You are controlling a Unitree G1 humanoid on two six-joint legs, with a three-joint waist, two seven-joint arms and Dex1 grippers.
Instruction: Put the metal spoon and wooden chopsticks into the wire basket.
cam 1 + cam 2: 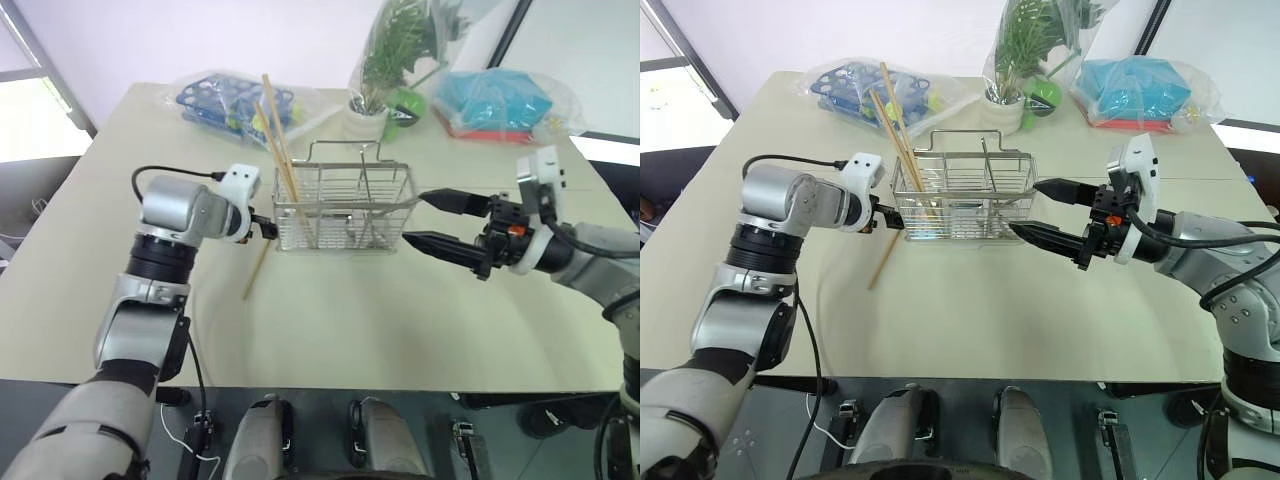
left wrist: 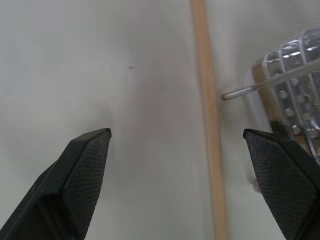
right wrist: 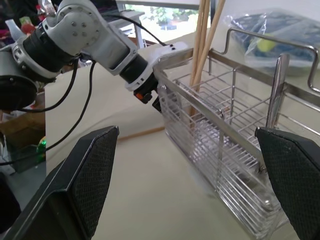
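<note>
Wooden chopsticks [image 1: 278, 140] and metal spoon [image 1: 987, 172] stand in the wire basket [image 1: 345, 210], but one chopstick [image 1: 258, 270] lies on the table — left gripper [image 2: 177, 165], jaws apart, straddles it, likely to close next; right gripper [image 1: 430, 220] open beside the basket.

Bright daylight; soft shadows; window glare
</note>
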